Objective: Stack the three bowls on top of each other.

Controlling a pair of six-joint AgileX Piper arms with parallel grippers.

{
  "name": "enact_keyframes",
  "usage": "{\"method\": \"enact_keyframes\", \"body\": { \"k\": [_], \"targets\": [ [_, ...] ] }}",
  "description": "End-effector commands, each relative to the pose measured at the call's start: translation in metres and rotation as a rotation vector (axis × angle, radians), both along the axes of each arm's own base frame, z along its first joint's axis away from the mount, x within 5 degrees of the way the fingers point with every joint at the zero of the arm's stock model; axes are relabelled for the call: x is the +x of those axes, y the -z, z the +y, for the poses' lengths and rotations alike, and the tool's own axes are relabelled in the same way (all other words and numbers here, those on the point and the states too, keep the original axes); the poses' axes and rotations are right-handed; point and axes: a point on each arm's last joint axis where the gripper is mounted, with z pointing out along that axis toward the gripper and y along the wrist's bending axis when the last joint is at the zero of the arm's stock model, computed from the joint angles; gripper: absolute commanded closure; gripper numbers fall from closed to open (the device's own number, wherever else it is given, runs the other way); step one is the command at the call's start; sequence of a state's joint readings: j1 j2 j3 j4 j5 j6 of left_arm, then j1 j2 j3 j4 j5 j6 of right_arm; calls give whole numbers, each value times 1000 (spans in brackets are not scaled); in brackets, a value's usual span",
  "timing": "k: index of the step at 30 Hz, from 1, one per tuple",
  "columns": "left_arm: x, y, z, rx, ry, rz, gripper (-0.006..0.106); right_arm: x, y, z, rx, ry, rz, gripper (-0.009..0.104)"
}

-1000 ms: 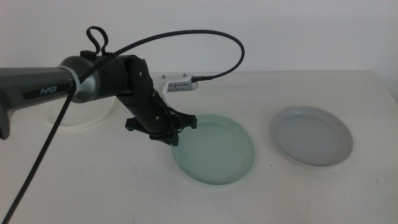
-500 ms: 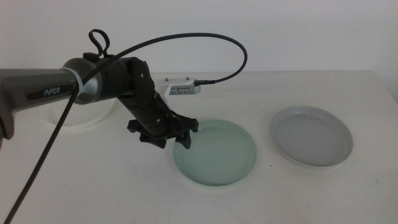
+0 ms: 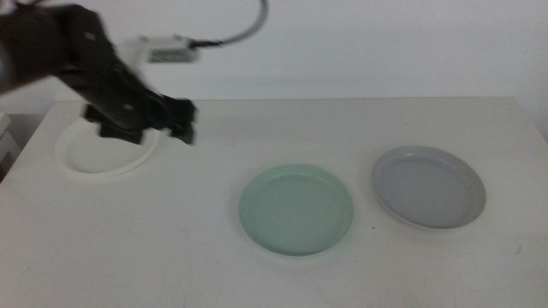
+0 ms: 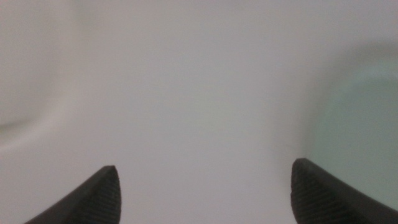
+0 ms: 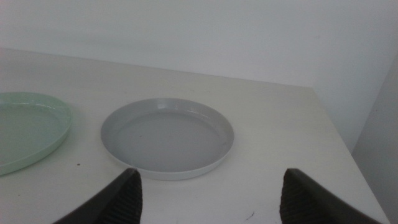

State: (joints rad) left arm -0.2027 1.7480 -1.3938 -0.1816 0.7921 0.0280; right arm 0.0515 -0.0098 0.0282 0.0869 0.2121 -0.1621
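— Bowls were all apart on the tabletop, none stacked. Where was the left gripper?

— It hung, motion-blurred, above the far left part of the tabletop, just beside the white bowl and partly over that bowl's right rim. Its jaws stood wide apart with nothing between them; the left wrist view showed only bare surface in the gap, the white bowl's rim to one side and the mint green bowl to the other.

— And the arm behind it?

— The dark left arm ran back to the picture's upper left corner, with a small white box on it and a grey cable looping up from that box.

— Where did the three bowls sit?

— White one near the far left edge. Mint green one about mid-table, toward the near edge. Grey bowl to its right, near the right edge, close to the green one but not touching.

— The right gripper?

— It waited out of the middle view. Its own camera showed its jaws partly open and empty, with the grey bowl ahead between them and the green rim off to one side.
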Motion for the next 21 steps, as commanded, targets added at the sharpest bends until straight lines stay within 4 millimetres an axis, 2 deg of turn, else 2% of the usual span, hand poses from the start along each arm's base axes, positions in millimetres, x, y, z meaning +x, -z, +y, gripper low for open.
{"method": "enact_keyframes", "body": {
  "k": [1,8,13,17,21],
  "targets": [
    [-2,-39,25,-37,-85,-132,2,-1,-10,-1,-9,13,-110,39],
    [7,-42,93,-7,-266,-180,2,-1,-10,-1,-9,13,-110,39],
    [19,-33,137,35,-365,-252,2,-1,-10,-1,-9,13,-110,39],
    [28,-21,160,99,-364,-295,2,-1,-10,-1,-9,13,-110,39],
    [45,6,173,151,-348,-321,2,-1,-10,-1,-9,13,-110,39]
  ]
}}
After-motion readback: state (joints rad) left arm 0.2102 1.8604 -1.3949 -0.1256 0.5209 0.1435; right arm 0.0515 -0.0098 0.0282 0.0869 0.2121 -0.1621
